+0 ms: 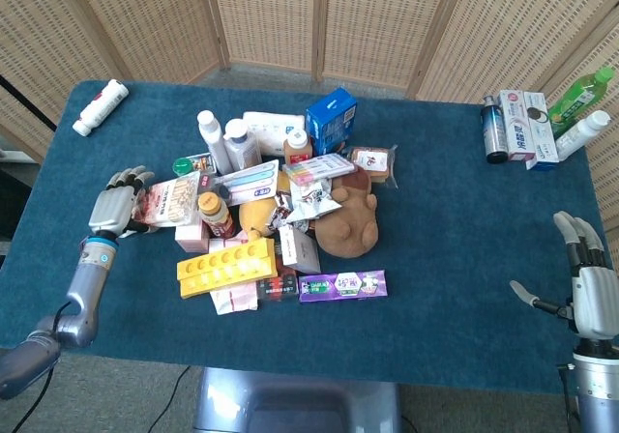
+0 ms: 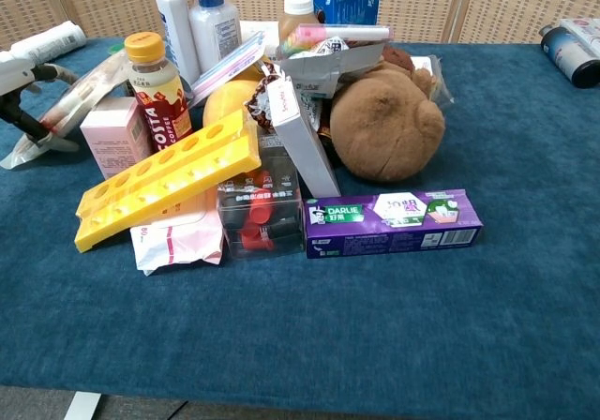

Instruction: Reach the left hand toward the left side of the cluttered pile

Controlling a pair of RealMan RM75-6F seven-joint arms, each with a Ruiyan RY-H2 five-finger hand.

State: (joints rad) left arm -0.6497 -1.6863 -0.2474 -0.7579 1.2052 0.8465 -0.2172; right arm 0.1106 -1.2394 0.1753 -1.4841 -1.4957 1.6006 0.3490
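The cluttered pile [image 1: 271,211] sits mid-table: bottles, boxes, a yellow tray [image 1: 226,266], a brown plush toy [image 1: 350,222] and a purple toothpaste box [image 1: 342,285]. At its left edge lies a clear snack packet [image 1: 166,202] with red print. My left hand [image 1: 114,204] is at that packet's left end, fingers spread over it; in the chest view the left hand [image 2: 26,92] shows at the far left by the packet [image 2: 66,111]. Whether it touches the packet is unclear. My right hand [image 1: 588,283] hangs open at the table's right edge, holding nothing.
A white bottle [image 1: 100,106] lies at the back left corner of the blue table [image 1: 455,259]. At the back right stand a dark can [image 1: 494,129], a toothpaste box [image 1: 523,124] and two bottles [image 1: 586,104]. Wicker screens stand behind the table.
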